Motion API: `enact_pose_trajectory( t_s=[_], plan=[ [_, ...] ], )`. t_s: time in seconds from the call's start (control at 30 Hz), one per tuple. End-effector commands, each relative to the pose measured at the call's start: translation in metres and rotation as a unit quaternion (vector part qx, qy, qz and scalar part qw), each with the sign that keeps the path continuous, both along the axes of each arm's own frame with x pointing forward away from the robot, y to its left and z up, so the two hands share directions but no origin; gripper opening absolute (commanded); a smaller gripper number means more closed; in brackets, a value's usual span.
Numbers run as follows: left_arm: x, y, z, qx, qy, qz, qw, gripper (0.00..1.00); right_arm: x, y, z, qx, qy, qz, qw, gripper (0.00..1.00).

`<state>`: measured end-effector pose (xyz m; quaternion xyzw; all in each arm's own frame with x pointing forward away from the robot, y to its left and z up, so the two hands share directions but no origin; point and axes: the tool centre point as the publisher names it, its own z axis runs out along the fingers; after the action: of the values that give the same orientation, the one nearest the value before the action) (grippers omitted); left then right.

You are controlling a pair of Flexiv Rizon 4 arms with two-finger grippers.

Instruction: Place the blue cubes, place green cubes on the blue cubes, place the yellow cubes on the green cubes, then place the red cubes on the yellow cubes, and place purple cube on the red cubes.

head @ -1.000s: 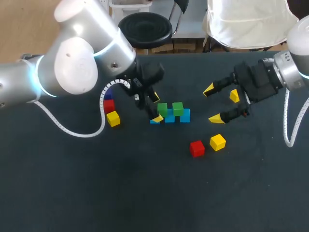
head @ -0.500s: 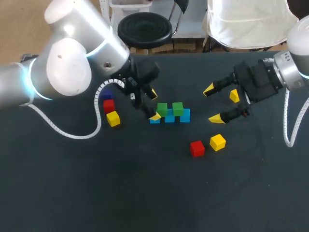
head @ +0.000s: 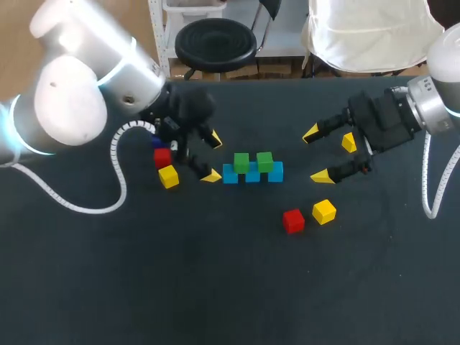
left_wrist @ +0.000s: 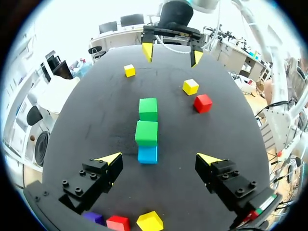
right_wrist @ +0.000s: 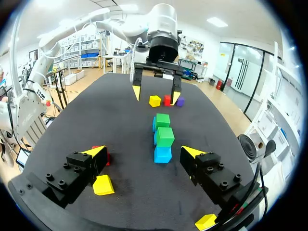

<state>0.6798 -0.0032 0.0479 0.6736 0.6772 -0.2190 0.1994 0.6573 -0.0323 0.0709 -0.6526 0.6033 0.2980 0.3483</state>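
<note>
Currently shows a half-built stack between two open grippers.
Sets two green cubes [head: 241, 162] atop a row of blue cubes [head: 252, 175] in the middle of the table [head: 215, 287]. Places the left gripper [head: 213, 158] just beside the row's left end and the right gripper [head: 316, 155] well off to its right, jaws of both spread wide, holding nothing. Shows one yellow cube [head: 324, 211] loose beside a red cube [head: 292, 221]. Probably feels light, hard and smooth; best pinched squarely across two opposite flat faces.
</note>
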Motion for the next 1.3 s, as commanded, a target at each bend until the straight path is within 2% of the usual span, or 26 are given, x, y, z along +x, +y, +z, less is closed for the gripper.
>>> enact_pose_trajectory(
  t_s=[0.03,0.23,0.7,0.8,0.87,0.9,1.07,1.3],
  plan=[
    [-0.002,0.007,0.003,-0.020,0.005,-0.015,1.000,1.00,-0.001,0.000,0.000,0.001,-0.001,0.000,1.000,1.00],
    [0.002,0.013,0.008,-0.054,0.021,-0.033,0.998,1.00,-0.001,0.000,0.000,0.001,-0.001,0.000,1.000,1.00],
    [-0.004,0.021,0.019,-0.061,0.012,-0.040,0.997,1.00,-0.001,0.000,0.000,0.001,-0.001,0.000,1.000,1.00],
    [-0.006,0.024,0.021,-0.074,0.012,-0.037,0.997,1.00,-0.001,0.000,0.000,0.001,-0.001,0.000,1.000,1.00],
    [-0.005,0.028,0.022,-0.100,0.017,-0.038,0.994,1.00,-0.001,0.000,0.000,0.001,-0.001,0.000,1.000,1.00],
    [-0.005,0.030,0.023,-0.103,0.018,-0.036,0.994,1.00,-0.001,0.000,0.000,0.001,-0.001,0.000,1.000,1.00],
    [-0.004,0.035,0.027,-0.104,0.013,-0.030,0.994,1.00,-0.001,0.000,0.000,0.001,-0.001,0.000,1.000,1.00],
    [0.002,0.035,0.031,-0.087,0.005,-0.018,0.996,1.00,-0.001,0.000,0.000,0.001,-0.001,0.000,1.000,1.00]
  ],
)
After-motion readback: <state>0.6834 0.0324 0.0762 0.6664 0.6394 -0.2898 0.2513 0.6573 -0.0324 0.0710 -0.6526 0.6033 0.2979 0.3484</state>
